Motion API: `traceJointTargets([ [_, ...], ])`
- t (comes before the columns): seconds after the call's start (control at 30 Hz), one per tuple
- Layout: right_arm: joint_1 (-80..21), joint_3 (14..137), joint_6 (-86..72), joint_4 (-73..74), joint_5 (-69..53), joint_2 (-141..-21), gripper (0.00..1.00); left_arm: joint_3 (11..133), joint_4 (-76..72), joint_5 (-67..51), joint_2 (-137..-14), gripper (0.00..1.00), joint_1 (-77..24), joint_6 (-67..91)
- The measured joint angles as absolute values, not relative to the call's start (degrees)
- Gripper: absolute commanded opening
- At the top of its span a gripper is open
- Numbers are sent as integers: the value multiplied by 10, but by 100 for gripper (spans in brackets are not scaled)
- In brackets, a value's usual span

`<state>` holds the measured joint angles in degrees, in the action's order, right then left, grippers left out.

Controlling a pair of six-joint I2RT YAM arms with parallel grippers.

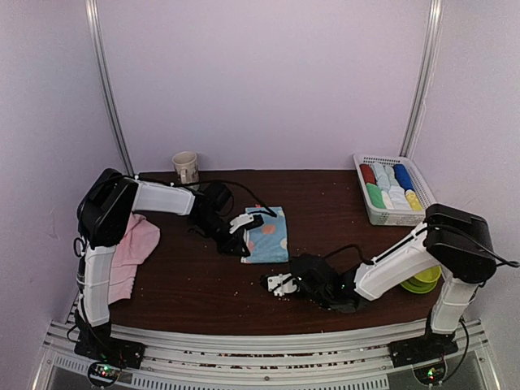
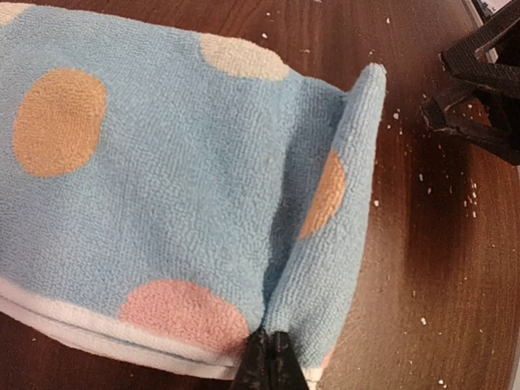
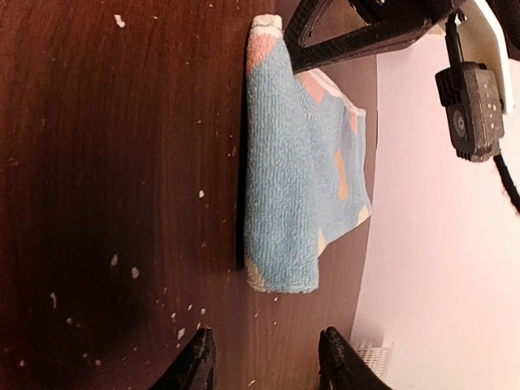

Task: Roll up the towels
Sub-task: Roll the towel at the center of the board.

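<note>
A light blue towel with orange, pink and white dots lies on the dark table, one edge folded up into a ridge. My left gripper is shut on the end of that raised fold; from above it sits at the towel's left edge. My right gripper hovers low over the table in front of the towel, open and holding nothing. In the right wrist view its fingers flank bare wood a short way from the towel. A pale pink towel lies heaped at the left edge.
A white slatted basket of rolled cloths stands at the back right. A mug is at the back left, and a green plate sits under the right arm. Small crumbs dot the table.
</note>
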<state>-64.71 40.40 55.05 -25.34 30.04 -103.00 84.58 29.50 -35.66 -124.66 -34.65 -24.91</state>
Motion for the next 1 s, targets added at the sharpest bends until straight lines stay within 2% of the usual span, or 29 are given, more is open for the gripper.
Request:
traceJointTargets([
  [0.5,-645,492,646,-256,337,-1130,45,846,295,-369,-1250,0,-342,-249],
  [0.67,-635,509,652,-277,354,-1155,43,846,296,-374,-1251,0,-341,-249],
  [1.0,-620,562,651,-265,369,-1201,15,846,299,-380,-1252,0,-338,-250],
])
